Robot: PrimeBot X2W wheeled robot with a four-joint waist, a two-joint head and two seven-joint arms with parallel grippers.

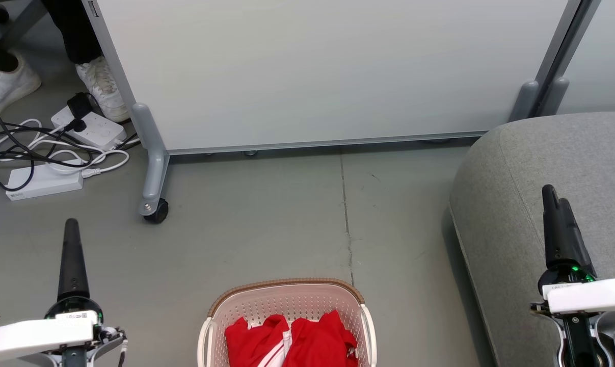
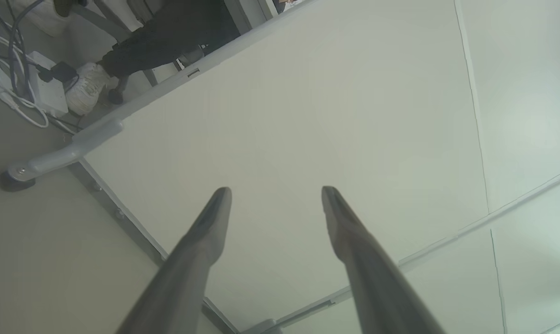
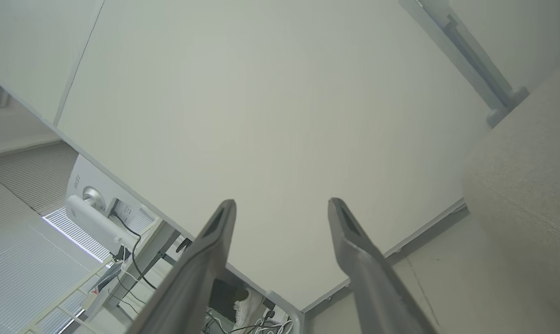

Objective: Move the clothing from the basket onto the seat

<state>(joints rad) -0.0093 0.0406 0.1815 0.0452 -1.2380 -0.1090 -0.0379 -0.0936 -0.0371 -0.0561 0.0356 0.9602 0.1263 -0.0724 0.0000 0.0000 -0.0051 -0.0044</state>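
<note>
The cream basket [image 1: 287,298] with a brown rim stands on the floor at the bottom middle of the head view. Red clothing [image 1: 292,341] with white stripes lies bunched inside it. At the right, the grey seat [image 1: 521,168] rises with a rounded edge; its corner [image 3: 530,185] shows again in the right wrist view. My left gripper [image 1: 72,229] points up at the lower left, well left of the basket. Over the seat's front part, my right gripper [image 1: 554,196] also points up. Each wrist view shows its own fingers spread wide with nothing between them: the left gripper [image 2: 276,192] and the right gripper [image 3: 282,204] are open.
A pale partition panel [image 1: 312,71] on castors [image 1: 157,211] stands across the back. Left of it lie power strips and tangled cables [image 1: 47,153], with a person's white shoes [image 1: 103,86] beside them. Grey floor [image 1: 266,219] lies between basket and panel.
</note>
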